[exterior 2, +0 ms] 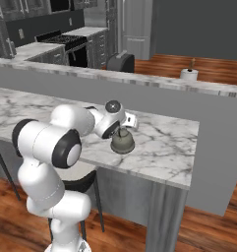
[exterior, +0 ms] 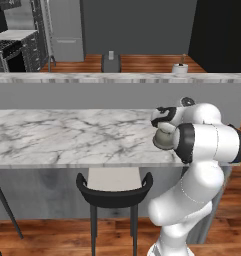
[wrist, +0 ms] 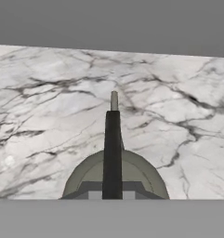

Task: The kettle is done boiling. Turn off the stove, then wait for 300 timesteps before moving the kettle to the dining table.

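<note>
Tool [exterior 2: 122,129] clamped tight on the kettle's [exterior 2: 123,142] dark handle, above the dining table [exterior 2: 169,142]

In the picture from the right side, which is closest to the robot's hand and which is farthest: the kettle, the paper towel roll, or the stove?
1. The kettle: right under the gripper, on the dining table.
2. The paper towel roll: behind the raised ledge, back right.
3. The stove: far back left, in the kitchen.
</note>
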